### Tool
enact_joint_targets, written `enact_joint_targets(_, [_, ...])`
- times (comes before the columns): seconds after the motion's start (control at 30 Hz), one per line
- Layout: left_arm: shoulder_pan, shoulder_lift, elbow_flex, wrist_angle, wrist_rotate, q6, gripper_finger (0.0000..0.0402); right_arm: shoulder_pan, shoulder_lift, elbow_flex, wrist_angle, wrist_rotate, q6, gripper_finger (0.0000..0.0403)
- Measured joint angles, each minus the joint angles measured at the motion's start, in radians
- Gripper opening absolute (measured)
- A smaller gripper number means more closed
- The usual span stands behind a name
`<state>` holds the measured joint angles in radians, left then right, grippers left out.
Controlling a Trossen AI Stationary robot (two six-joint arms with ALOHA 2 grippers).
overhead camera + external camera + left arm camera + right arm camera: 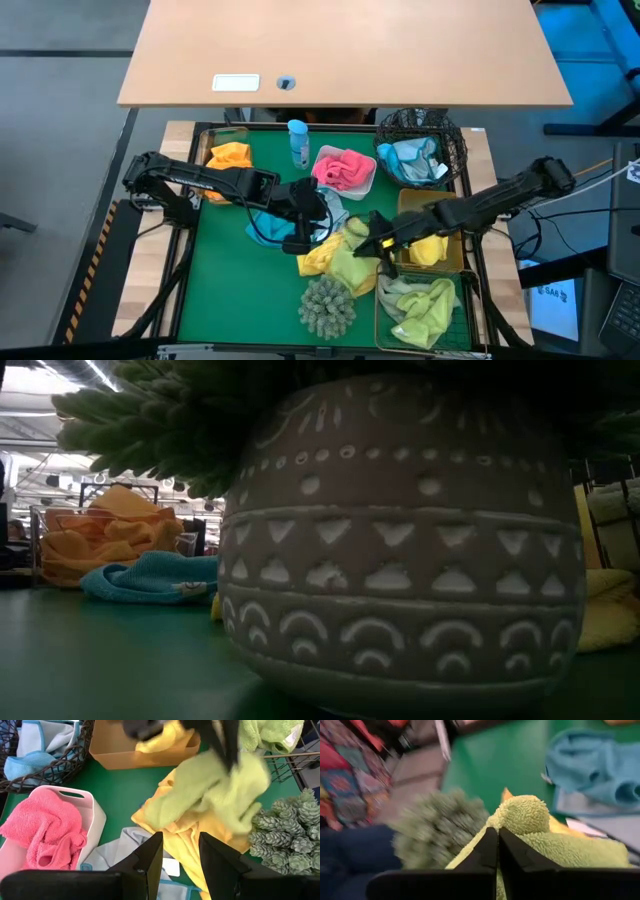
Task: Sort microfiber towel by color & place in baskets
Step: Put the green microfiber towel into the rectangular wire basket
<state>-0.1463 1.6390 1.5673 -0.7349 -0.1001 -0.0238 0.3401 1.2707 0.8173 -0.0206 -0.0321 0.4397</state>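
No readable text, brand, number or sign was in any view. The white label (236, 83) on the far wooden tabletop (400, 50) was blank at this resolution. White tags on the towels, e.g. the one on the pale green towel (291, 737), showed no legible print. The patterned pot (400, 550) in the low view carried only embossed triangles, dots and arches, no lettering. The monitor (556, 292) off the right side showed a mark, too small to read.
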Motion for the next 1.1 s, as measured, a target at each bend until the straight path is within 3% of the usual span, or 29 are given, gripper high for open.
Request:
enact_joint_targets(0.33, [0.000, 0.000, 0.000, 0.001, -0.001, 0.000, 0.0121, 0.001, -0.238, 0.002, 0.100, -0.111, 0.107, 0.0003])
enact_joint_targets(0.8, [0.000, 0.000, 0.000, 0.001, -0.003, 0.000, 0.0121, 0.008, -0.350, 0.003, 0.156, -0.501, 0.399, 0.0002])
enact_joint_targets(1.0, [0.000, 0.000, 0.000, 0.001, -0.003, -0.001, 0.0121, 0.143, -0.351, 0.003, 0.126, -0.525, 0.469, 0.0001])
enact_joint_targets(1.1, [0.000, 0.000, 0.000, 0.001, -0.004, -0.001, 0.0121, 0.234, -0.351, 0.003, 0.033, -0.456, 0.441, 0.0002])
